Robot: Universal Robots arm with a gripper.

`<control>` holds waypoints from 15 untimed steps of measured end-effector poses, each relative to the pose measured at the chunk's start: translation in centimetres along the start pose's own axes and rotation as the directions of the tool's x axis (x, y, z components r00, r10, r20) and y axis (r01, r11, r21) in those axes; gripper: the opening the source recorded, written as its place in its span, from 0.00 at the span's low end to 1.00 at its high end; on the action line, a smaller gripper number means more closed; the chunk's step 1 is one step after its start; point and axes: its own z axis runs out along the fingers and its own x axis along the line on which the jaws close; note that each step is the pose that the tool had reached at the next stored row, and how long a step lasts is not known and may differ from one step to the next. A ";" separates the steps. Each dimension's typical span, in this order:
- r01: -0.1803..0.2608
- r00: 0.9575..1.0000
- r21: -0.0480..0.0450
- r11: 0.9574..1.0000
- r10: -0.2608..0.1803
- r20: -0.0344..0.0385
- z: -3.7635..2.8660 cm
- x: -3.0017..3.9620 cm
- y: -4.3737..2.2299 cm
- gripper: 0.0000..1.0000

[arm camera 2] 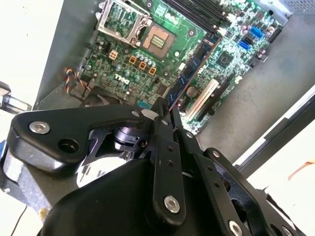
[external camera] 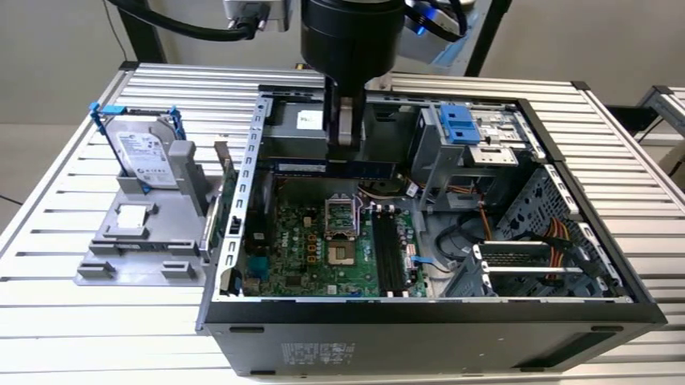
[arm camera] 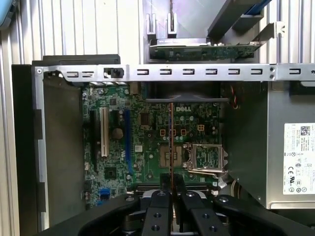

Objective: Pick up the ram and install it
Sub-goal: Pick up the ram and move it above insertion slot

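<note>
The ram is a thin, long blue-green board, pinched near its middle by the gripper and held level, long edge down, above the motherboard inside the open computer case. In the second wrist view the ram runs out from the gripper as a narrow strip with dark chips along its face. In the first wrist view it shows edge-on as a fine line between the flat black metal fingers, which are clamped against its two faces.

The motherboard is a green square, densely studded with small parts. It carries a shiny metal-framed processor socket and, just beside that, a row of long black slots lying across the stick's direction. The stick hangs apart from those slots, nearer the back of the case.

The case is a dark metal box with perforated grey walls and bundled wires. It lies on a ribbed aluminium table. Outside the case, at the exterior view's left, a silver boxy hard drive with blue handles stands upright in a grey plastic stand
</note>
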 end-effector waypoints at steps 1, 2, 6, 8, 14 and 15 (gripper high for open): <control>0.000 1.000 0.000 1.000 0.000 0.000 0.00 -0.01 -0.15 0.00; 0.000 1.000 0.000 1.000 0.000 0.000 0.00 -0.01 -0.31 0.00; 0.000 1.000 0.000 1.000 0.000 0.000 -0.01 -0.03 -0.91 0.00; 0.000 1.000 0.000 1.000 0.000 0.000 -0.01 -0.05 -1.23 0.00; 0.000 1.000 0.000 1.000 0.000 0.000 -0.02 -0.08 -2.07 0.00; 0.000 1.000 0.000 1.000 0.000 0.000 -0.03 -0.09 -2.22 0.00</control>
